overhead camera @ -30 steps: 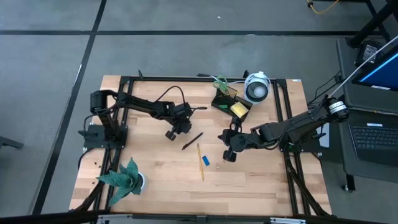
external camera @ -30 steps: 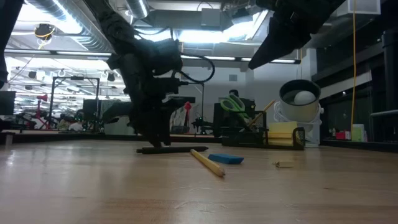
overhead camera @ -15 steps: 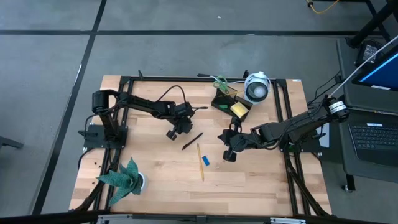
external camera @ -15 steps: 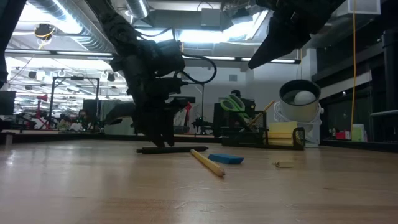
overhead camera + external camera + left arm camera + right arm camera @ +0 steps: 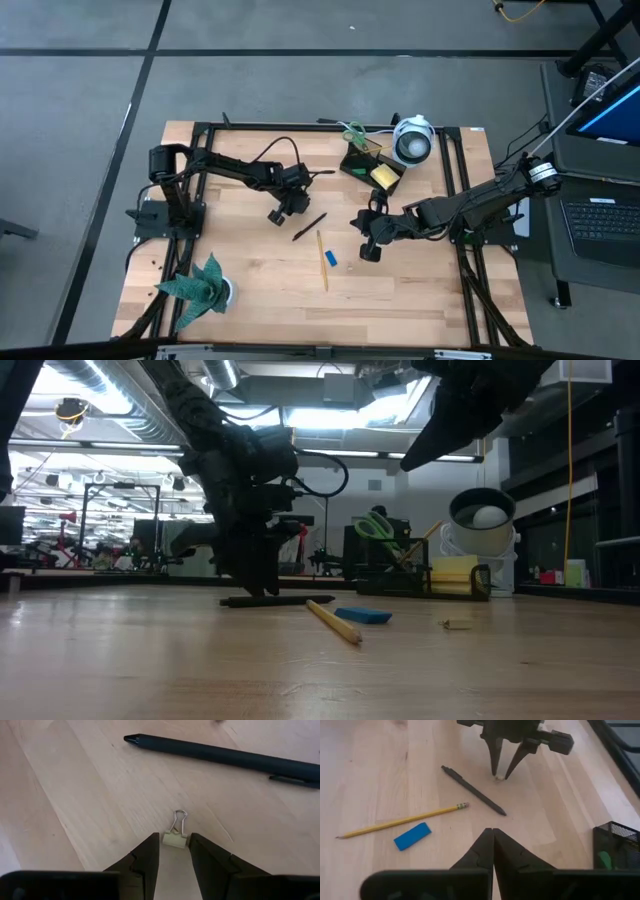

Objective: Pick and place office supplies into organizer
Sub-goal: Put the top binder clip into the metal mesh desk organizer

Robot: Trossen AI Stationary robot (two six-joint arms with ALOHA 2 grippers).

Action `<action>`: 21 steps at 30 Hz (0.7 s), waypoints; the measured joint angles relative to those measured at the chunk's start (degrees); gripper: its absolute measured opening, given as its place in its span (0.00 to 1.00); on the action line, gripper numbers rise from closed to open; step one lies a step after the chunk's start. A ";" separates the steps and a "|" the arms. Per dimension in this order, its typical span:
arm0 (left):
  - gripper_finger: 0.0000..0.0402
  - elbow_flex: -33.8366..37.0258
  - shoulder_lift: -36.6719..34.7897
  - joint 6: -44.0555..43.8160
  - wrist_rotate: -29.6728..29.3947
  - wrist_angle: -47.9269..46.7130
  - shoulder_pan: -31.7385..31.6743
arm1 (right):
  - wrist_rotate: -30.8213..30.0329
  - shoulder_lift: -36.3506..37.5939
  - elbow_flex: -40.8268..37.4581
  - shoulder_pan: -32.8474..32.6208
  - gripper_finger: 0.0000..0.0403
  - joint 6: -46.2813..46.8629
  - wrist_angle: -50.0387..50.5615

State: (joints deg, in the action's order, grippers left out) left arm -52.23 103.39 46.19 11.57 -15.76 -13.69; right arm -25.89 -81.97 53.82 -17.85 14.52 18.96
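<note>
Small binder clip (image 5: 175, 839) flat on the bench (image 5: 250, 290), between the fingertips of the left tool (image 5: 173, 845), which is spread and not yet pinching; black pen (image 5: 220, 756) lies just beyond. Risk, as I judge it: clip is tiny (wire loop sticking out), so closing off-centre could flick it away or nudge the pen; right tool (image 5: 492, 837) clenched empty, hovering near the blue block (image 5: 412, 836), pencil (image 5: 400, 821) and organizer (image 5: 365, 165).

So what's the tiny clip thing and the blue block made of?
The tiny clip looks like cream-painted metal with a shiny wire loop handle; the left gripper straddles it. The blue block looks like matte rubber or foam, perhaps an eraser: flat, dull, no shine.
</note>
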 joint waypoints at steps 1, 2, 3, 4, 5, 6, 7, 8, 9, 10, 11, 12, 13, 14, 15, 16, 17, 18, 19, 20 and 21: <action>0.27 0.00 0.00 0.00 0.06 -0.07 0.02 | 0.12 0.00 0.00 0.00 0.01 0.00 0.00; 0.26 0.00 0.00 -0.02 0.13 -0.13 0.04 | 0.15 0.00 0.00 0.00 0.01 0.00 0.00; 0.26 0.00 0.00 -0.01 0.21 -0.21 0.04 | 0.15 0.00 0.00 0.00 0.01 0.02 0.00; 0.25 0.00 0.00 -0.13 0.30 -0.28 0.04 | 0.15 0.00 0.00 0.00 0.02 0.12 0.00; 0.24 0.00 0.00 -0.56 0.37 -0.35 0.04 | 0.15 0.00 0.00 0.00 0.02 0.15 0.00; 0.24 0.02 0.00 -1.04 0.40 -0.42 0.07 | 0.14 0.00 0.00 0.00 0.03 0.15 0.00; 0.23 0.02 0.00 -1.46 0.42 -0.47 0.07 | 0.13 0.00 0.00 0.00 0.03 0.15 0.00; 0.22 0.04 0.00 -1.83 0.46 -0.51 0.07 | 0.13 0.00 0.00 0.00 0.03 0.15 0.00; 0.22 0.04 0.00 -2.16 0.57 -0.55 0.09 | 0.13 0.00 0.00 0.00 0.03 0.15 0.00; 0.21 0.04 0.00 -2.46 0.59 -0.57 0.08 | 0.13 0.00 0.00 0.00 0.02 0.15 0.00; 0.20 0.04 0.00 -2.53 0.62 -0.60 0.09 | 0.13 0.00 0.00 0.00 0.02 0.15 0.00; 0.20 0.04 0.00 -2.55 0.62 -0.61 0.09 | 0.13 0.00 0.00 0.00 0.01 0.15 0.00; 0.19 0.04 0.00 -2.56 0.62 -0.62 0.09 | 0.13 0.00 0.00 0.00 0.01 0.17 0.00; 0.19 0.04 0.00 -2.56 0.62 -0.63 0.09 | 0.13 0.00 0.00 0.00 0.01 0.16 0.00; 0.19 0.04 0.00 -2.58 0.62 -0.64 0.09 | 0.13 0.00 0.00 0.00 0.01 0.17 -0.02; 0.18 0.04 0.00 -2.81 0.62 -0.64 0.09 | 0.13 0.00 0.00 0.00 0.01 0.17 -0.01; 0.18 0.04 0.00 -3.22 0.62 -0.64 0.09 | 0.13 0.00 0.00 0.00 0.02 0.17 0.00; 0.18 0.04 -0.01 -3.54 0.62 -0.66 0.09 | 0.11 0.00 0.00 0.00 0.03 0.17 -0.02; 0.18 0.04 -0.02 -3.64 0.62 -0.67 0.09 | 0.11 0.00 0.00 0.00 0.03 0.17 -0.02; 0.17 0.04 -0.02 -3.65 0.61 -0.67 0.09 | 0.11 0.00 0.00 0.00 0.03 0.16 -0.02; 0.17 0.04 -0.02 -3.65 0.58 -0.67 0.09 | 0.11 0.00 0.00 0.00 0.03 0.14 -0.02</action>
State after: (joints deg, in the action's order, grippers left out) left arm -52.18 103.37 42.54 12.15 -16.43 -13.61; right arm -25.78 -81.97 53.82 -17.85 14.66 18.94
